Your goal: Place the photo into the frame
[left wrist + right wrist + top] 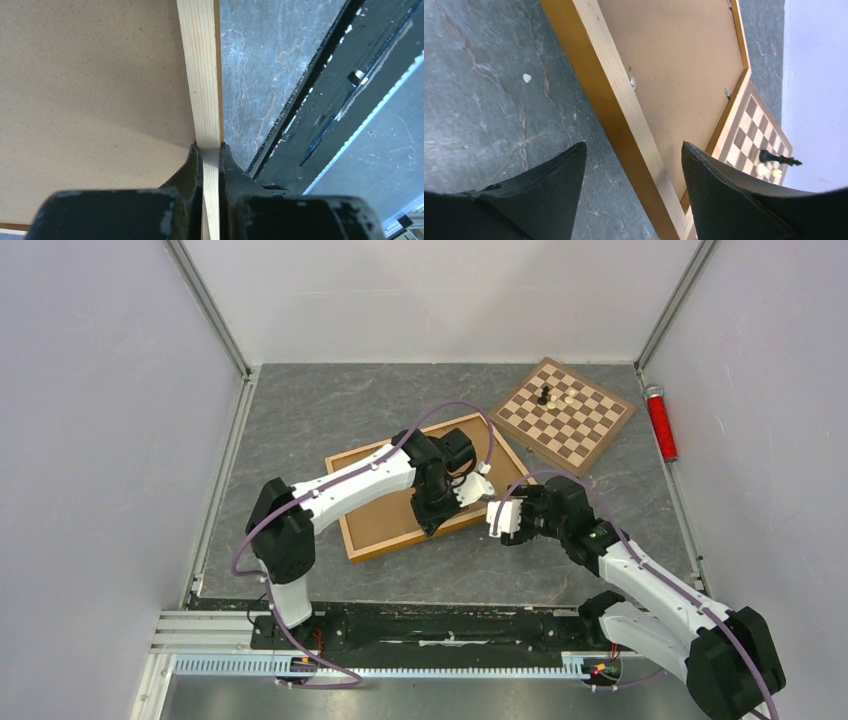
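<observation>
From above, the left gripper point(436, 518) is pinching the frame point(390, 543) on its rail. The right gripper point(503, 517) is hanging just off that same rail with its fingers spread and nothing between them. The backing board point(375, 495) is facing up inside the frame. The photo is not showing in any view, so I cannot tell whether it is lying under the board.

Beyond the right gripper, the frame's far corner is sitting just beside the chessboard point(565, 415); whether they are touching is unclear. Further out, a red cylinder point(660, 422) is lying against the wall. Open table point(300, 410) is lying past the left gripper's far side.

In the left wrist view, the left gripper point(210, 150) is clamping across the pale rail of the frame point(202, 75). One finger is on the board point(90, 90) side and the other is over the bare table point(255, 75). The black base rail point(320, 90) is running close on that outer side, leaving little room to drag the frame that way. The grip is narrow and sits on one rail only, so a lift would likely let the frame swing or slip out.

In the right wrist view, the right gripper point(634, 145) is straddling the frame point(609, 85) edge with its jaws wide and gripping nothing. Three small tabs point(632, 81) are holding the board point(674, 65). If they are loose, tilting the frame could drop the board. Ahead of the fingers, the chess pieces point(779, 159) are standing on the chessboard point(759, 135), and pushing the frame forward could topple them.
</observation>
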`<act>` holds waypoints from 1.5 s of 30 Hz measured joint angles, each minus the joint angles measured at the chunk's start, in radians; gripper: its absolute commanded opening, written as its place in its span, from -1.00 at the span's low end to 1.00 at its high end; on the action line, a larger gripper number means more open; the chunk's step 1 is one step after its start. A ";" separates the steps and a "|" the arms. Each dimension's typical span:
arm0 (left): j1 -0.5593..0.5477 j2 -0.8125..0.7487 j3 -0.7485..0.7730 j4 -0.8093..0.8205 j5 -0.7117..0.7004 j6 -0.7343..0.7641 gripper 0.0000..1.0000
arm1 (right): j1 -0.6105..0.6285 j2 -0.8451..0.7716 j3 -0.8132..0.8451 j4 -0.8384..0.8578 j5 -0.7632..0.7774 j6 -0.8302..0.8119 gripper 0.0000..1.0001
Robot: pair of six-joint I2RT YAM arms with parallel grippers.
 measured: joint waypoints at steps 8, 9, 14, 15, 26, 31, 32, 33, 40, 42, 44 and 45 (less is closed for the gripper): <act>0.019 -0.021 0.000 -0.051 0.059 0.041 -0.95 | 0.064 0.001 -0.127 0.209 0.161 -0.045 -0.04; 0.021 -0.023 0.000 -0.056 0.062 0.046 -0.95 | 0.069 0.001 -0.137 0.232 0.170 -0.051 -0.17; 0.039 -0.042 0.000 -0.076 0.067 0.064 -0.78 | 0.095 0.001 -0.142 0.275 0.192 -0.091 -0.65; 0.044 -0.050 0.000 -0.077 0.068 0.067 -0.57 | 0.097 0.000 -0.140 0.281 0.192 -0.090 -0.71; 0.098 -0.209 0.065 -0.076 -0.008 0.072 0.79 | 0.108 0.042 0.058 0.129 0.146 -0.035 -1.00; 0.137 -0.361 0.128 -0.045 -0.142 0.083 0.85 | 0.114 0.132 0.297 -0.025 0.096 0.037 -1.00; 0.138 -0.390 0.137 -0.040 -0.169 0.093 0.86 | 0.114 0.151 0.346 -0.056 0.081 0.055 -1.00; 0.137 -0.413 0.143 -0.037 -0.189 0.102 0.87 | 0.114 0.168 0.390 -0.082 0.066 0.073 -1.00; 0.140 -0.486 0.152 -0.026 -0.319 0.171 0.99 | 0.121 0.247 0.613 -0.255 -0.042 0.213 -1.00; 0.145 -0.486 0.152 -0.022 -0.343 0.187 1.00 | 0.121 0.259 0.648 -0.285 -0.060 0.246 -1.00; 0.154 -0.487 0.152 -0.012 -0.358 0.201 1.00 | 0.121 0.268 0.679 -0.309 -0.072 0.286 -1.00; 0.161 -0.488 0.152 -0.004 -0.364 0.203 1.00 | 0.121 0.272 0.694 -0.323 -0.078 0.310 -1.00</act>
